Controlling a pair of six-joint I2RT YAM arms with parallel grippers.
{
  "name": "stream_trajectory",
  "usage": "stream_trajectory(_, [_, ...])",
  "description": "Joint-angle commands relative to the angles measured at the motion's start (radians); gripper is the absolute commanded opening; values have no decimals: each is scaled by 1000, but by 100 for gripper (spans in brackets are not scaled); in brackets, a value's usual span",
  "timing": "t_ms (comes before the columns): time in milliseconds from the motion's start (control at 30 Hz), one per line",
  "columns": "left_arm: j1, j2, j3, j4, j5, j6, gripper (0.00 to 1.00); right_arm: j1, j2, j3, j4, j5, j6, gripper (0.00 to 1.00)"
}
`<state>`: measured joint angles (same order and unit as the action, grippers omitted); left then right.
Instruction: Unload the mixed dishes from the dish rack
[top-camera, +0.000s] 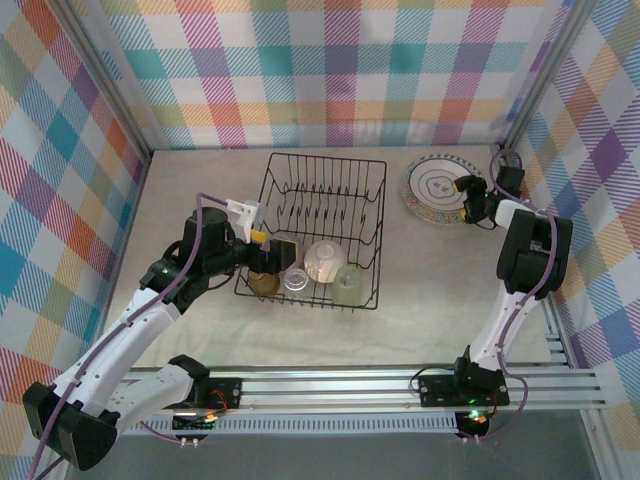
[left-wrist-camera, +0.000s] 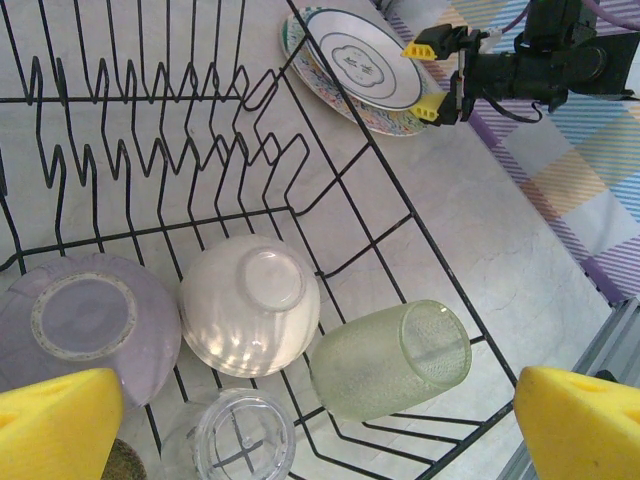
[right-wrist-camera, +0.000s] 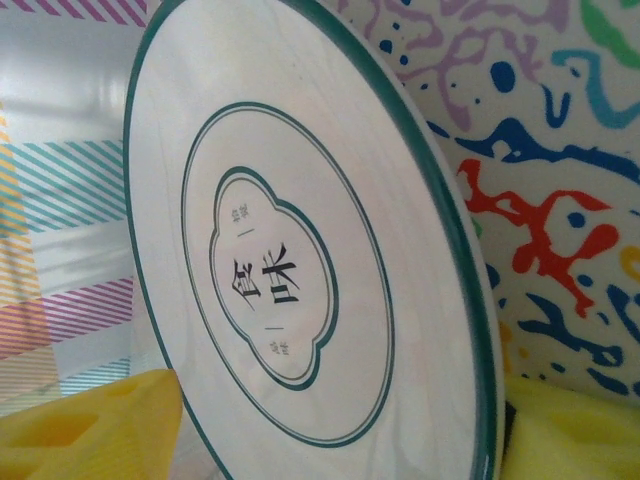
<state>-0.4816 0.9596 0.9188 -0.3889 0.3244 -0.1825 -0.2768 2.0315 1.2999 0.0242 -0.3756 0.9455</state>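
The black wire dish rack (top-camera: 322, 170) stands mid-table. In its near end sit an amber cup (top-camera: 264, 283), a clear cup (left-wrist-camera: 240, 440), an upturned cream bowl (left-wrist-camera: 250, 305), a pale green cup (left-wrist-camera: 390, 360) on its side and a greyish bowl (left-wrist-camera: 85, 325). My left gripper (top-camera: 265, 255) hovers open over that end, its yellow fingers (left-wrist-camera: 60, 425) wide apart with nothing between them. At the back right, a green-ringed plate (right-wrist-camera: 300, 250) lies on a colourful patterned plate (right-wrist-camera: 560, 200). My right gripper (top-camera: 466, 200) is open, its fingers (right-wrist-camera: 90, 425) either side of the ringed plate's rim.
The rack's far slots (left-wrist-camera: 150, 130) hold nothing. Checked walls close in the back and both sides, and the plates (top-camera: 435, 188) lie near the right wall. An aluminium rail (top-camera: 350, 385) runs along the near edge.
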Motion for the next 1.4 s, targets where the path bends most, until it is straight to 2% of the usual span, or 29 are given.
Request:
stream_trajectory(0, [11, -22, -11, 22, 10, 20, 100, -11, -45, 15, -59, 17, -28, 78])
stream_trajectory(200, [11, -21, -12, 19, 4, 23, 100, -10, -104, -23, -56, 36, -33, 86])
stream_trajectory(533, [11, -18, -13, 16, -2, 25, 100, -10, -187, -101, -9, 45, -11, 93])
stream_trajectory(900, [11, -22, -14, 16, -2, 25, 100, -8, -158, -76, -73, 39, -26, 94])
stream_trajectory(1167, [11, -17, -14, 16, 0, 26, 100, 53, -367, -167, -83, 129, -91, 95])
stream_trajectory(1367, [12, -16, -10, 5, -26, 23, 100, 192, -625, -226, -151, 225, -211, 97])
